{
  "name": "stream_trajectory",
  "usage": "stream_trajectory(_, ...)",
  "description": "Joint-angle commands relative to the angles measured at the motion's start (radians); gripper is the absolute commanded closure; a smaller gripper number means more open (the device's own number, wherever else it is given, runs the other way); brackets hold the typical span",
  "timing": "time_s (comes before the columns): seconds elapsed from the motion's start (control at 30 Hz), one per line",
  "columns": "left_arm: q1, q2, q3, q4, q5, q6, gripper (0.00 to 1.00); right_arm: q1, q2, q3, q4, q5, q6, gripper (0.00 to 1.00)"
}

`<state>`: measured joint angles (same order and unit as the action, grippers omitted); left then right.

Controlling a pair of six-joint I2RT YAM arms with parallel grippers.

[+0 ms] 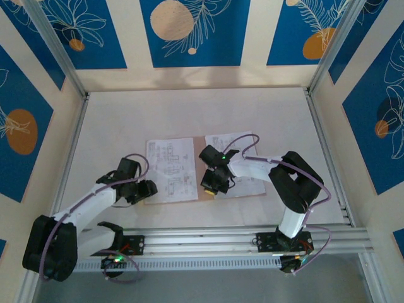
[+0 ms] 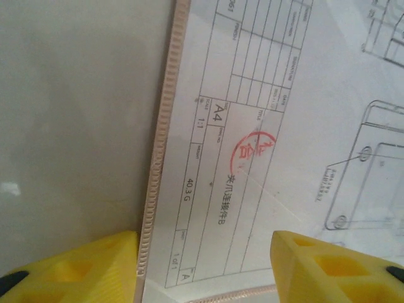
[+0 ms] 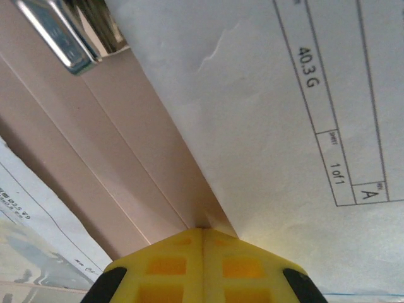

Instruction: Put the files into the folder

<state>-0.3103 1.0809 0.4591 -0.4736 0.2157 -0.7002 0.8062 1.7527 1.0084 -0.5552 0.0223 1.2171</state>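
— Top view?
— Sheets [image 1: 170,169] lie on the open folder [image 1: 252,193]. The right gripper [image 1: 211,185] sits at the spine, the left gripper [image 1: 144,189] at the near-left corner.
— Left wrist?
— Fingers [image 2: 82,268] wide apart, empty, straddling the folder's edge lengthwise.
— Right wrist?
— Fingers [image 3: 177,271] pressed together at a sheet's edge; whether pinching it, unclear.

Two printed sheets — a left sheet [image 1: 169,170] and a right sheet [image 1: 245,156] — one pink folder [image 1: 201,145], one metal clip [image 3: 60,35].

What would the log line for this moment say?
folder open flat | left gripper open over corner of left sheet | right gripper shut at corner of right sheet
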Motion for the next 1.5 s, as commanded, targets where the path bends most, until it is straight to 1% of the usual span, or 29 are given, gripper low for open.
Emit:
stream_trajectory(0.0,-0.003,-0.045,0.006,0.109,0.146,-0.010,0.46,0.002,0.057,-0.019,-0.045,0.011,0.012,1.00)
stream_trajectory(0.23,-0.003,-0.124,0.013,0.058,0.142,-0.008,0.50,-0.003,0.060,-0.017,-0.043,0.005,0.006,1.00)
stream_trajectory(0.4,-0.003,-0.169,0.019,0.059,0.169,-0.023,0.55,-0.014,0.061,-0.020,-0.043,-0.001,-0.001,1.00)
stream_trajectory(0.5,-0.003,-0.208,0.031,0.036,0.162,-0.030,0.57,-0.020,0.056,-0.022,-0.043,-0.002,-0.005,1.00)
stream_trajectory(0.57,-0.003,-0.214,0.042,0.023,0.166,-0.029,0.63,-0.022,0.055,-0.023,-0.043,-0.002,-0.007,1.00)
stream_trajectory(0.63,-0.003,-0.213,0.048,0.019,0.174,-0.027,0.72,-0.024,0.054,-0.022,-0.043,-0.002,-0.009,1.00)
stream_trajectory(0.73,-0.004,-0.203,0.058,0.013,0.181,-0.024,0.76,-0.028,0.053,-0.020,-0.043,-0.003,-0.013,1.00)
stream_trajectory(0.77,-0.003,-0.199,0.064,0.010,0.183,-0.023,0.79,-0.030,0.052,-0.019,-0.043,-0.004,-0.013,1.00)
stream_trajectory(0.87,-0.003,-0.192,0.083,-0.012,0.163,-0.011,0.99,-0.033,0.034,-0.021,-0.023,-0.007,-0.023,1.00)
stream_trajectory(0.9,-0.003,-0.194,0.093,-0.033,0.149,-0.005,1.00,-0.031,0.018,-0.016,-0.016,-0.004,-0.034,1.00)
stream_trajectory(0.97,-0.004,-0.198,0.124,-0.088,0.102,0.013,1.00,-0.023,-0.019,0.005,0.000,0.002,-0.071,0.92)
stream_trajectory(1.1,-0.004,-0.219,0.211,-0.237,-0.026,0.062,1.00,-0.014,-0.112,0.080,-0.018,0.010,-0.138,0.69)
stream_trajectory(1.17,-0.004,-0.230,0.257,-0.302,-0.086,0.088,1.00,-0.024,-0.163,0.097,-0.030,0.010,-0.148,0.62)
stream_trajectory(1.23,-0.004,-0.236,0.307,-0.370,-0.136,0.121,1.00,-0.052,-0.227,0.087,-0.042,0.011,-0.148,0.58)
stream_trajectory(1.33,-0.006,-0.235,0.378,-0.448,-0.196,0.166,1.00,-0.121,-0.313,0.028,-0.048,0.004,-0.144,0.58)
stream_trajectory(1.47,-0.006,-0.207,0.469,-0.502,-0.208,0.241,1.00,-0.243,-0.435,-0.107,-0.046,-0.027,-0.143,0.59)
